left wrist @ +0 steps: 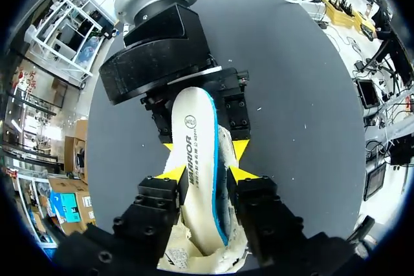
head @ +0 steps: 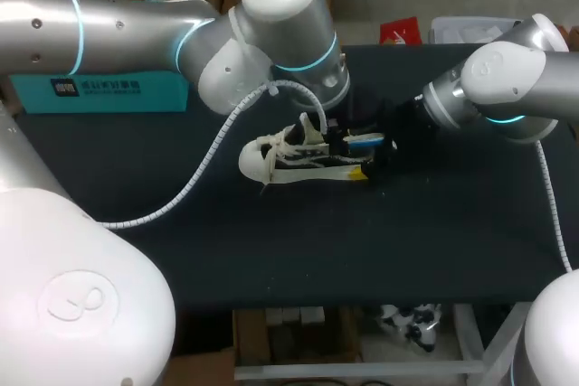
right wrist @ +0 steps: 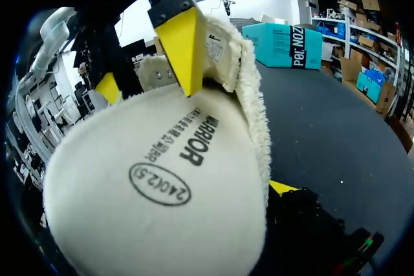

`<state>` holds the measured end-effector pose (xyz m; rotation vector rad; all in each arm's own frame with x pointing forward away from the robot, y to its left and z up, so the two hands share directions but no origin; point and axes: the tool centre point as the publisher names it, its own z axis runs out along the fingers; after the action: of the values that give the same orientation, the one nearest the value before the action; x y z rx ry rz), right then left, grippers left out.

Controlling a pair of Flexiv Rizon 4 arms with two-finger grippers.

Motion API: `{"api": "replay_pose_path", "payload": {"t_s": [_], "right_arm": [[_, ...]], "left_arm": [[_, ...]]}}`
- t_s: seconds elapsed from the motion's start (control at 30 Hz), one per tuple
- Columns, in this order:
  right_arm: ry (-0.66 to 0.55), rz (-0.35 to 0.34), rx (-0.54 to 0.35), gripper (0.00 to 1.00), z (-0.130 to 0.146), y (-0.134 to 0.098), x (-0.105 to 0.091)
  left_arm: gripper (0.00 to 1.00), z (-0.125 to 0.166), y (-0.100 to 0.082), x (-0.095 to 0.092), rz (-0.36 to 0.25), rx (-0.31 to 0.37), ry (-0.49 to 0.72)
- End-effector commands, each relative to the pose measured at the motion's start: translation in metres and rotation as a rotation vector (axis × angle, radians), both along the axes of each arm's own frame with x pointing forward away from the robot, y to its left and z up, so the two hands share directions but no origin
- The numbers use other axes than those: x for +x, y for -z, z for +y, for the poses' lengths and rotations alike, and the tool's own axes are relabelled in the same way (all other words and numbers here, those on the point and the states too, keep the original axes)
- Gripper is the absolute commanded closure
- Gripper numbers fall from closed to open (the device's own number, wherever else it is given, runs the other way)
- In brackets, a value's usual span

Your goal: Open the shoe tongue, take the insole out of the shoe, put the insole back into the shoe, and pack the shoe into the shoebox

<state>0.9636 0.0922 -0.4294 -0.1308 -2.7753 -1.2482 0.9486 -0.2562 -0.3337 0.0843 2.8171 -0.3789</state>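
The shoe (head: 298, 158) lies mid-counter (head: 434, 241), toe pointing left, with the shoebox (head: 99, 89) behind it at the far left. The insole (left wrist: 194, 159) juts from the heel opening, which the right pincer flanks on both sides. The insole's free end reaches the right pincer (left wrist: 205, 148).

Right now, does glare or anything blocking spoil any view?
Head view: lamp glare on my left arm, which hides part of the shoe. Right wrist view: the insole fills most of it, backlit. Left wrist view: evenly lit, insole plain.
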Motion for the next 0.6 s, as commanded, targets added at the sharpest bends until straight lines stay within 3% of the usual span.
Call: {"api": "replay_pose_path", "payload": {"t_s": [0.03, 0.13, 0.17, 0.23, 0.6], "right_arm": [[-0.002, 0.001, 0.002, 1.0, 0.0, 0.006, -0.002], [-0.002, 0.001, 0.002, 1.0, 0.0, 0.006, -0.002], [-0.002, 0.001, 0.002, 1.0, 0.0, 0.006, -0.002], [-0.002, 0.001, 0.002, 1.0, 0.0, 0.006, -0.002], [-0.002, 0.001, 0.002, 1.0, 0.0, 0.006, -0.002]], "left_arm": [[0.6, -0.012, 0.011, 0.008, -0.023, 0.02, -0.031], [0.63, -0.013, 0.015, 0.015, -0.027, 0.021, -0.052], [0.68, -0.013, 0.015, 0.017, -0.02, 0.018, -0.051], [1.0, -0.011, 0.016, 0.018, -0.016, 0.012, -0.053], [1.0, 0.01, -0.015, 0.003, 0.001, -0.069, -0.008]]}}
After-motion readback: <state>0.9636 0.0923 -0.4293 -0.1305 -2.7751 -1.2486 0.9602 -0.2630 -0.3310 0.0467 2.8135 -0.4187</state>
